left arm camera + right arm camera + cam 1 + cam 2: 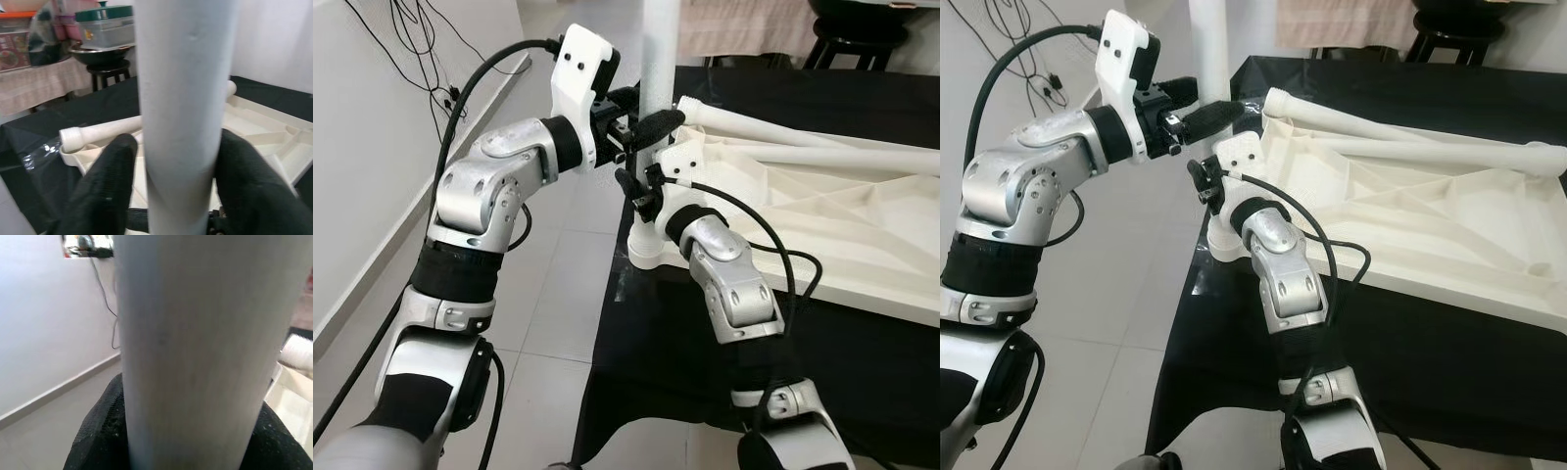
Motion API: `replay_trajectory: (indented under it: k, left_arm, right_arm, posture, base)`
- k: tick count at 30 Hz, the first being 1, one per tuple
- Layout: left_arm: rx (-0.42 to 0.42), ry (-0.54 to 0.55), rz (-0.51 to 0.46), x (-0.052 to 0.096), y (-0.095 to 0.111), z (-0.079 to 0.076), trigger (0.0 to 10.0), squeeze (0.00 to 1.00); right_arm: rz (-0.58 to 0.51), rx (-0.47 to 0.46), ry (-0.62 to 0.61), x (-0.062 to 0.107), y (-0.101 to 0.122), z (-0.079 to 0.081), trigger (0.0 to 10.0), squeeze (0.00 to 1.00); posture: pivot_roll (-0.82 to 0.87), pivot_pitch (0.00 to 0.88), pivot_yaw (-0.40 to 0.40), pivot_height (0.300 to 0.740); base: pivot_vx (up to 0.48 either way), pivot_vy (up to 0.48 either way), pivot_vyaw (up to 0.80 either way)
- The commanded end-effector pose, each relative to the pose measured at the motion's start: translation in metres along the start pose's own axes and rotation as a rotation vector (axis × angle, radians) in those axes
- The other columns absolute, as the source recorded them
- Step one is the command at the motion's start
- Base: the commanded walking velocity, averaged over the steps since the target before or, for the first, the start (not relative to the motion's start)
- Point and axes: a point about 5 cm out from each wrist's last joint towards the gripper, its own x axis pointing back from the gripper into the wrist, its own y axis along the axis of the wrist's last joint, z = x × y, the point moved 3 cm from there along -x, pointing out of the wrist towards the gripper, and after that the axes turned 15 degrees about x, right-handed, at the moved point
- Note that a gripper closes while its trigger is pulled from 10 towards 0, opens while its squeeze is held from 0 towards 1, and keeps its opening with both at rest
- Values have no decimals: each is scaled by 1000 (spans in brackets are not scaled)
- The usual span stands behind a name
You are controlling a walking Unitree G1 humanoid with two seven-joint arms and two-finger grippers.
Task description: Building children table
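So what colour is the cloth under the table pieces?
Black. The cloth shows best in the right eye view, under the white tabletop.

No readable text, brand, number or sign anywhere, a red printed package [13,51] at the edge of the left wrist view carries markings too blurred to make out

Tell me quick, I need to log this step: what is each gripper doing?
Left gripper: open around the upright white table leg.
Right gripper: closed on the same leg, lower down.
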Motion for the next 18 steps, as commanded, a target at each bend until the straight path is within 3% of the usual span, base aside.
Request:
replay_trajectory:
  k: [1,10,11,14,18]
  left_arm:
    - [-2,25,8,2,0,4,0,0]
    - [-6,14,9,1,2,2,0,0]
    - [-7,11,11,1,2,2,0,0]
    - [-10,6,14,2,2,0,0,0]
    - [-10,4,16,3,1,0,0,0]
  right_arm:
    - [203,-30,20,9,-46,8,10000,0]
    - [76,-6,110,-8,-27,-9,10000,0]
    - [48,15,206,-12,-26,-14,10000,1000]
    - [-59,106,484,-9,-17,-22,10000,1000]
    - [-87,112,553,-8,-13,-27,10000,1000]
  posture:
    - [37,165,9,740]
    - [48,166,10,740]
    - [50,167,10,740]
    - [56,169,9,740]
    - [56,170,9,740]
  base:
    - [0,0,0]
    - [0,0,0]
    - [0,0,0]
    - [0,0,0]
    - [0,0,0]
